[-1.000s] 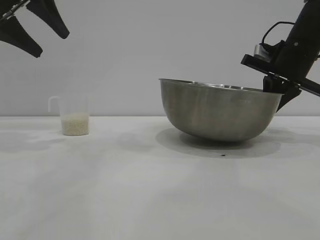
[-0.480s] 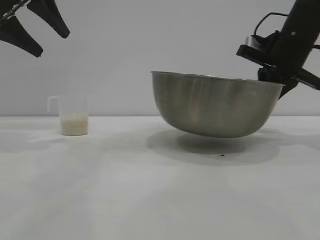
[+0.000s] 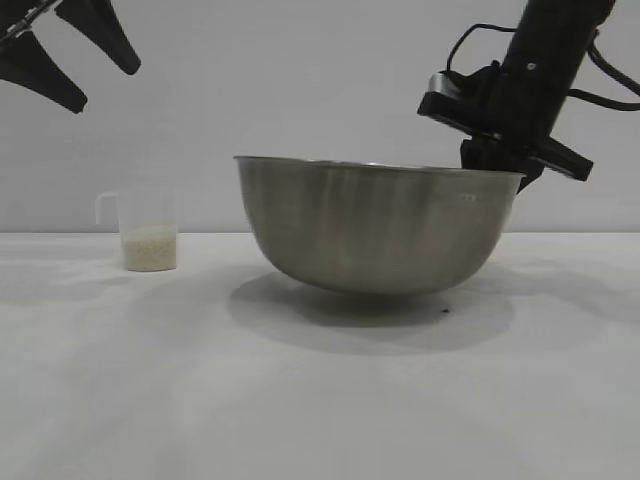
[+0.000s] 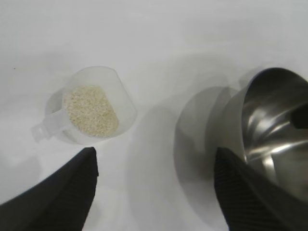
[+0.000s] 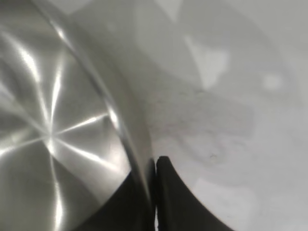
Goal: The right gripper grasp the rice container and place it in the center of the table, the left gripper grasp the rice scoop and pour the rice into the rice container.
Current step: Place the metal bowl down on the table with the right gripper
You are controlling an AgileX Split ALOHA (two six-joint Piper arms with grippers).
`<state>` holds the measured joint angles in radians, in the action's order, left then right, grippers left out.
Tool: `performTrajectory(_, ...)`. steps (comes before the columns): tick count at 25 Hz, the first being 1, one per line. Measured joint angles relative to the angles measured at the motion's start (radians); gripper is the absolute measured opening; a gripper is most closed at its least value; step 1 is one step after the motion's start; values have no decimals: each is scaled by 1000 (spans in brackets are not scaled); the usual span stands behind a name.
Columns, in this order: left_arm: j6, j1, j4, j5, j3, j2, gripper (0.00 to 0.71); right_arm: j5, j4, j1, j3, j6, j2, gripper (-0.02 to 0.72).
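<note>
Over mid-bench (image 3: 320, 400), the right gripper (image 5: 154, 192) is pinching the bowl (image 3: 375, 225) by its rim, jaws clamped for carrying, while the left gripper (image 4: 154, 192), jaws wide, is waiting above the rice-filled scoop (image 3: 148, 232).

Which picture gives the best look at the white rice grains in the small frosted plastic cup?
The left wrist view: it looks down into the small frosted plastic cup, so the white rice grains show as a heap. The exterior view shows them only side-on through the cup's wall. The right wrist view shows none.
</note>
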<state>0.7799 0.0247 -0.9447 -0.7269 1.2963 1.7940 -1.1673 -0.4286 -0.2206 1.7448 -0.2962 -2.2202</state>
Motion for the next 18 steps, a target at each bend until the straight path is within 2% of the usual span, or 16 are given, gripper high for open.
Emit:
performTrajectory(6,0,0,-2,1,0,0,451,16,15,-42,0,-2,0,0)
performTrajectory(18,-3,0,-4,1,0,0,451,66,19,-44,0,-4,0,0)
